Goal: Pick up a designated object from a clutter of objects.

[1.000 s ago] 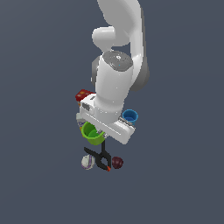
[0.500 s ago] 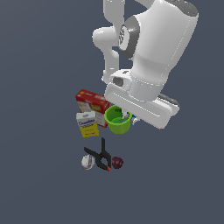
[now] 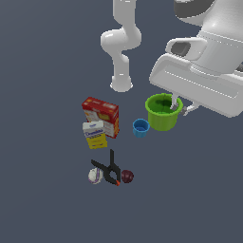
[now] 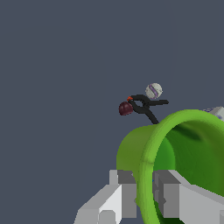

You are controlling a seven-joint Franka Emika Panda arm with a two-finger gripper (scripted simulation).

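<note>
Since half a second ago our arm has swung up and toward the exterior view's right, and the bright lime-green round cup [image 3: 163, 112] has come with it, uncovering the small blue cup [image 3: 141, 128] that was hidden behind it. Our gripper [image 4: 144, 199] is clamped on the green cup's wall: in the wrist view one finger sits outside the thick rim and the other inside the darker green bowl, the rim pinched between them.

So the green cup hangs to one side of the hand, off the floor as far as we can judge, its open mouth facing roughly along the fingers; only a lift remains for us, we reckon.

Taking the green cup as our landmark, the blue cup lies just beside it on the exterior view's left. Farther that way stand the red cracker box [image 3: 101, 115] and the white-and-yellow box [image 3: 95, 135] touching its front. Well below the green cup lie the black clamp [image 3: 110, 168], the white ball [image 3: 95, 176] and the dark plum [image 3: 126, 176].
</note>
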